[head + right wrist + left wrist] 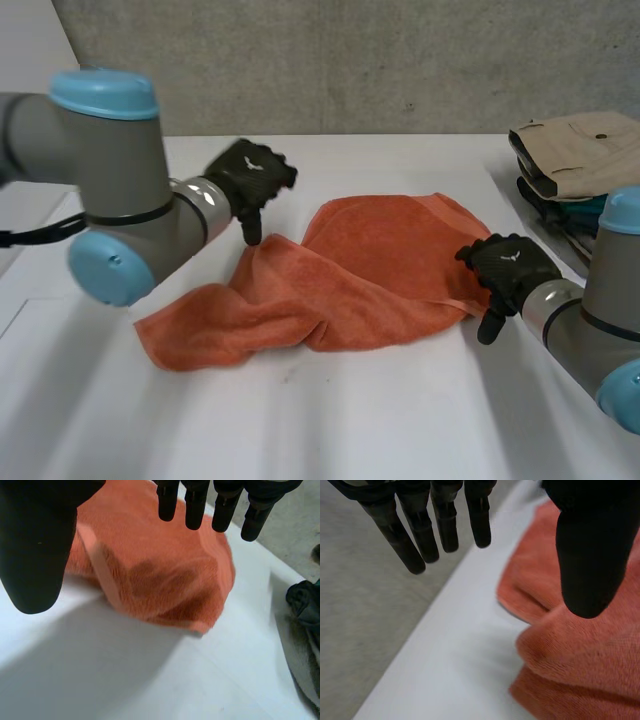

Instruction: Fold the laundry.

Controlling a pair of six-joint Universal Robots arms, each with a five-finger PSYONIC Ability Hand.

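Right hand (505,265) is spread and empty at the near right edge of the rumpled orange towel (370,280) lying mid surface (350,420). Left hand (250,180), also spread, hovers over its far left hump. Grabbing bunched layers could drag everything lopsided, I reckon. Wrist views show nothing between thumb and fingers, which the head view can't settle.

The towel (370,270) lies on the table (300,420), with a clothes stack (575,160) at its right edge.

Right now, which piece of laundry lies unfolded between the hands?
The orange towel, rumpled on the table; the beige garment lies folded atop a stack at its right edge.
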